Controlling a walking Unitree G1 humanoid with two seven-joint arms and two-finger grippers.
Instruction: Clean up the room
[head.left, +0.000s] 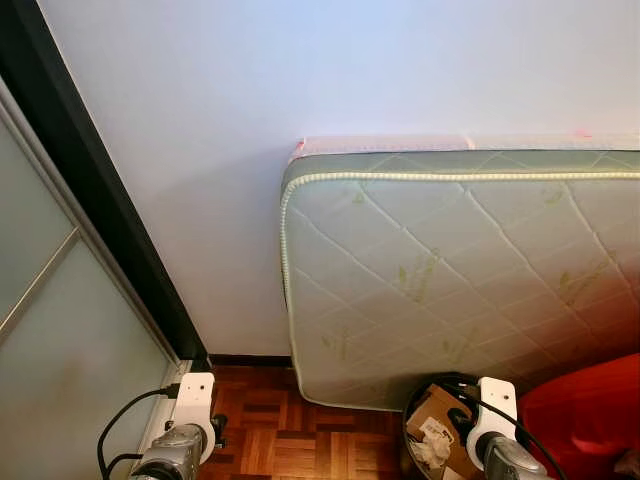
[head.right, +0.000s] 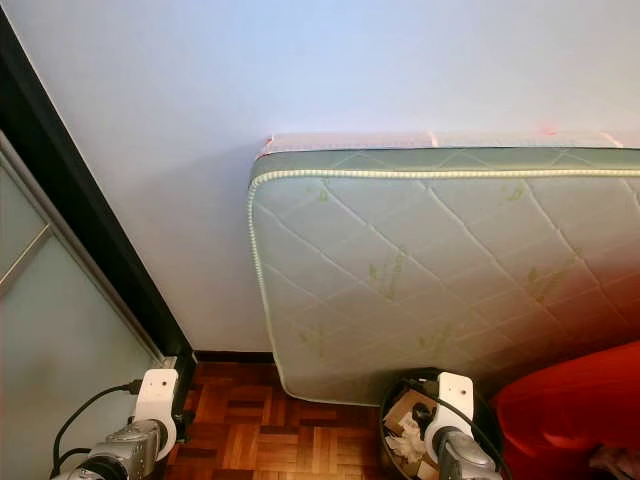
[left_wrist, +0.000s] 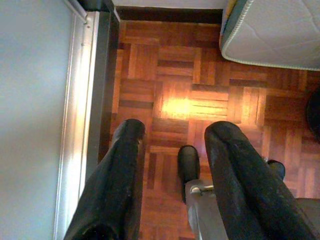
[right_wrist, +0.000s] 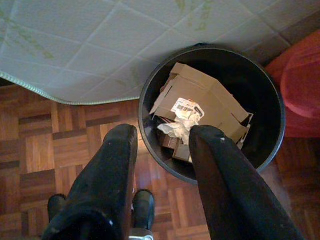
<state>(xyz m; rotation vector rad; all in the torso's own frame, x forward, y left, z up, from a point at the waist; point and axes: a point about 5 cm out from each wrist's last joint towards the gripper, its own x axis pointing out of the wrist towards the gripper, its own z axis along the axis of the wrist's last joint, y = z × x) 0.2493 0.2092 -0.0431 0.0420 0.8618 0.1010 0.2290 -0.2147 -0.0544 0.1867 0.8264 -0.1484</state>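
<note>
A black round bin (right_wrist: 272, 107) stands on the parquet floor beside a leaning mattress (head.left: 450, 270). Inside the bin lie a flattened cardboard box (right_wrist: 200, 97) with a label and crumpled white paper (right_wrist: 180, 127). My right gripper (right_wrist: 162, 135) hangs open just above the bin's near rim, nothing between its fingers. My left gripper (left_wrist: 172, 132) is open over bare parquet next to a sliding-door track, also holding nothing. In the eye views both wrists show at the bottom edge, the right one (head.left: 492, 415) above the bin (head.left: 425, 400).
The quilted green-white mattress leans against the pale wall (head.left: 300, 80). A frosted sliding door (head.left: 60, 340) with a dark frame and metal track (left_wrist: 82, 100) is on the left. A red object (head.left: 585, 415) sits right of the bin. My own black feet (left_wrist: 189, 162) stand on the parquet.
</note>
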